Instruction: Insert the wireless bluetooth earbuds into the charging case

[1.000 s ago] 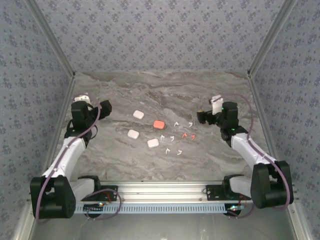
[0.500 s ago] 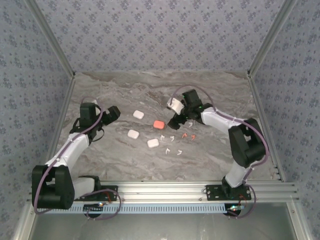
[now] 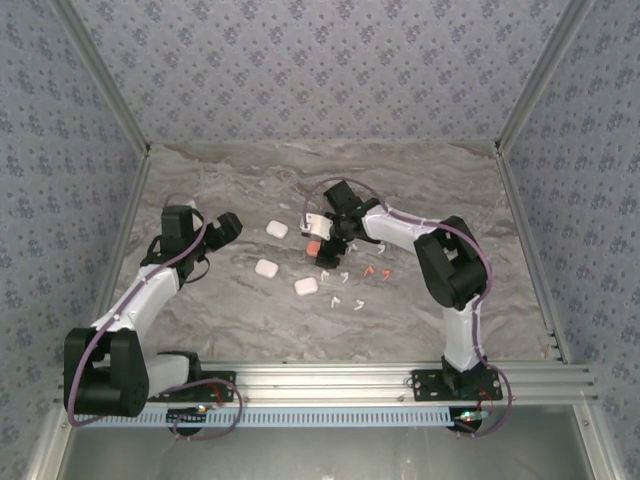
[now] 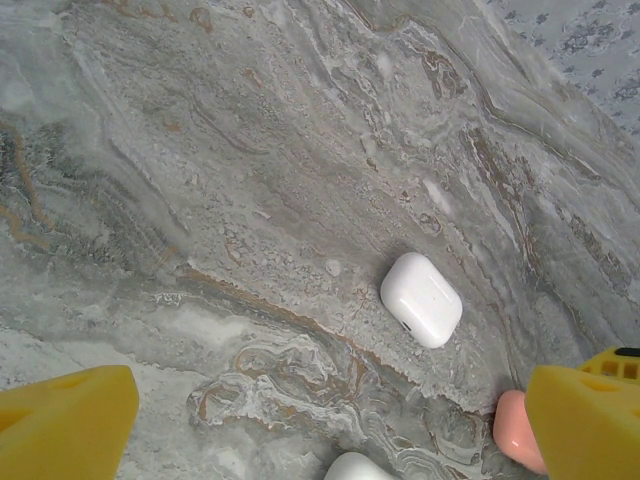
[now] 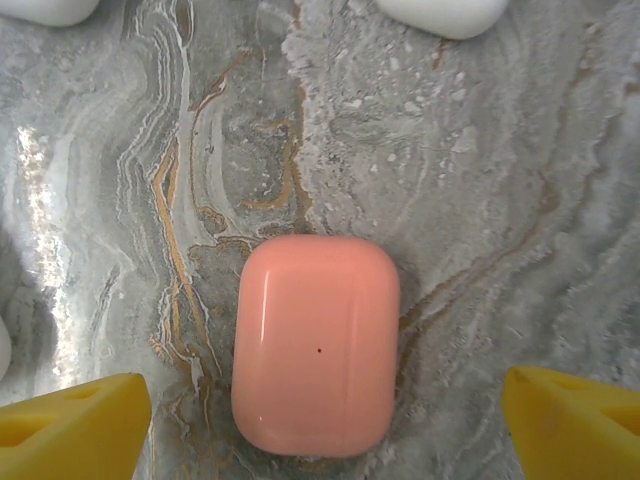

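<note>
- Right end effector (image 5: 322, 405): yellow fingers (image 5: 72, 422) spread wide, one on either side of the coral case and touching nothing. It hangs directly over the case, probably to take it first, since a case has to be opened before anything goes in.
- Coral case (image 5: 316, 343): a rounded rectangle of smooth, glossy plastic, lying flat. One tiny dark dot marks its face. The lid looks shut.
- White cases (image 3: 266, 268): three glossy, pebble-shaped shells, flat and apart from one another. They sit left of the coral case, two of them nearer.
- Left end effector (image 4: 330, 415): fingers spread and empty. It is held off to the left of the cluster, looking down on one white case, and is judged to be standing by.
- Earbuds (image 3: 357, 305): tiny L-shaped stemmed pieces, loose on the surface just right of the cases. Most are white, and the two coral earbuds (image 3: 368, 270) lie among them. None is in a case.
- Surface (image 3: 230, 180): grey marbled finish with rust-coloured veins, smooth, with a slight sheen.
</note>
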You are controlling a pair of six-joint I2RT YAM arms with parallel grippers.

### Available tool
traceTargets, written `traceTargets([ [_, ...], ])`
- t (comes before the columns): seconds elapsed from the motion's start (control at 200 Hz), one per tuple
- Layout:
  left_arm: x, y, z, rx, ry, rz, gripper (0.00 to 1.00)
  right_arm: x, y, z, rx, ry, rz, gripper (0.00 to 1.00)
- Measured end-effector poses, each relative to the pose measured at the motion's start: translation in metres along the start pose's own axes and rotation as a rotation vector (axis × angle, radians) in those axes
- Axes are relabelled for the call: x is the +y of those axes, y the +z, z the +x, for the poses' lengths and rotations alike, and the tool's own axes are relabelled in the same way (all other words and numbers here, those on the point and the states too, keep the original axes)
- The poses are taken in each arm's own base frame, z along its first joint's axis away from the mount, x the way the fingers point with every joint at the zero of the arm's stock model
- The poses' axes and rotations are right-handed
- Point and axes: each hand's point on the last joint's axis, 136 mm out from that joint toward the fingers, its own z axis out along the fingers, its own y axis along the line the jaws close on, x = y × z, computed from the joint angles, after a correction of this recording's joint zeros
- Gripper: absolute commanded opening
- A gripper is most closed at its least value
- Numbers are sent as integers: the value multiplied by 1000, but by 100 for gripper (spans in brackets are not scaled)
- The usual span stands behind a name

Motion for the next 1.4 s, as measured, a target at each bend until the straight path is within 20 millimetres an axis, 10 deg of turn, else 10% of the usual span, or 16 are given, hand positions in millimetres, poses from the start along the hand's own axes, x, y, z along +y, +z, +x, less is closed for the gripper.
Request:
traceTargets([
  [0.914, -7, -3, 1, 22, -1, 28, 99, -4, 15, 10, 80, -4, -9, 43],
  [1.194, -49, -8, 6, 92, 20, 195, 93, -17, -40, -5, -36, -14, 121, 38],
  [1.399, -116, -8, 27, 210, 85, 449, 87, -19, -95, -33, -185, -51, 227, 38],
])
